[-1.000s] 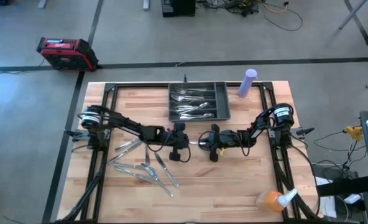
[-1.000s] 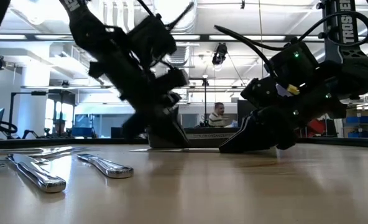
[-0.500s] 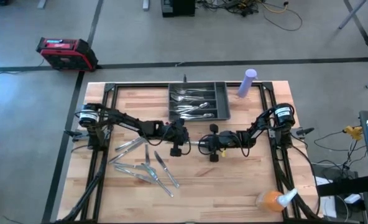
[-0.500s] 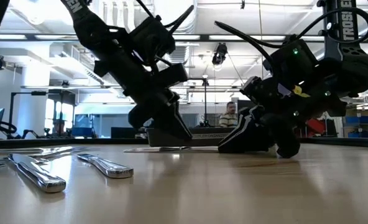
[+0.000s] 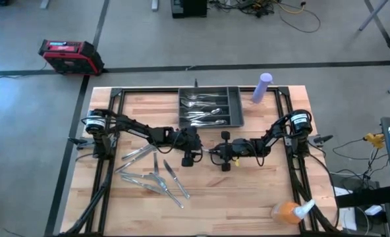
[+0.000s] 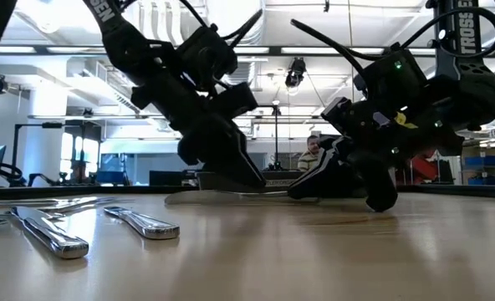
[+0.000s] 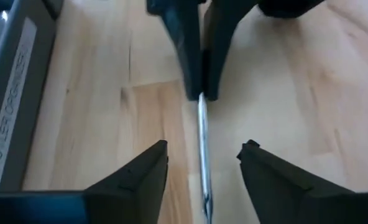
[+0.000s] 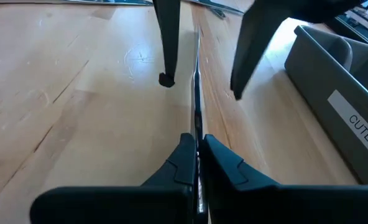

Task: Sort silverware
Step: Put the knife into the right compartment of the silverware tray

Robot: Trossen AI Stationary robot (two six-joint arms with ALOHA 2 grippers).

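Note:
My right gripper (image 8: 196, 152) is shut on a slim silver piece of silverware (image 8: 196, 74) near the table's middle (image 5: 213, 153). The piece points toward the table's left, and its free end (image 7: 204, 186) reaches between the fingers of my left gripper (image 7: 206, 165). That gripper is open; its fingers stand on either side of the piece without touching it. More silverware (image 5: 152, 174) lies loose on the table's left half. The dark tray (image 5: 182, 112) at the far middle holds several pieces. My right gripper pinches one end of the silver piece (image 8: 197, 134) between its two fingers. The fingers come from the table's right, slanting a little downward, and lie along the piece. The piece sticks out level past the fingertips (image 6: 222, 194), close over the table; whether it touches the wood, I cannot tell.
A purple cylinder (image 5: 263, 87) stands right of the tray. An orange-and-white thing (image 5: 290, 210) lies at the near right corner. Bare wood stretches along the near edge between the loose silverware and that corner. A person (image 6: 313, 155) shows in the room behind.
My left gripper has moved toward the table's right and a little toward its far edge, rising slightly until its open fingers stand around the piece's free end. My right gripper has shifted slightly toward the table's left with the piece.

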